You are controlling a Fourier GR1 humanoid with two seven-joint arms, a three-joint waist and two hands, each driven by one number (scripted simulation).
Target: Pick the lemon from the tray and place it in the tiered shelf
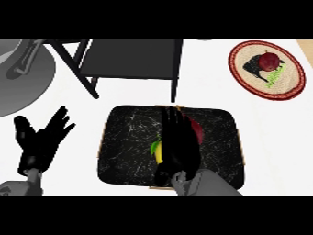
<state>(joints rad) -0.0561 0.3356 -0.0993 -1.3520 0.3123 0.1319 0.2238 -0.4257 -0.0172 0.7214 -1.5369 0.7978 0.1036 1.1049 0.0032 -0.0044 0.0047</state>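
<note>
One small lemon [157, 151] (firm, smooth, likely to roll) peeks out beneath the right hand [179, 144], fingers straight above it; grasp its middle.

White tabletop [138, 96] carries everything. Round woven plate [267, 69] with red rim at far right, holding round dark-red fruit. Grey pot [9, 80] at far left, partly cut by edge. Red object [198, 131] partly hidden, right of centre.
</note>
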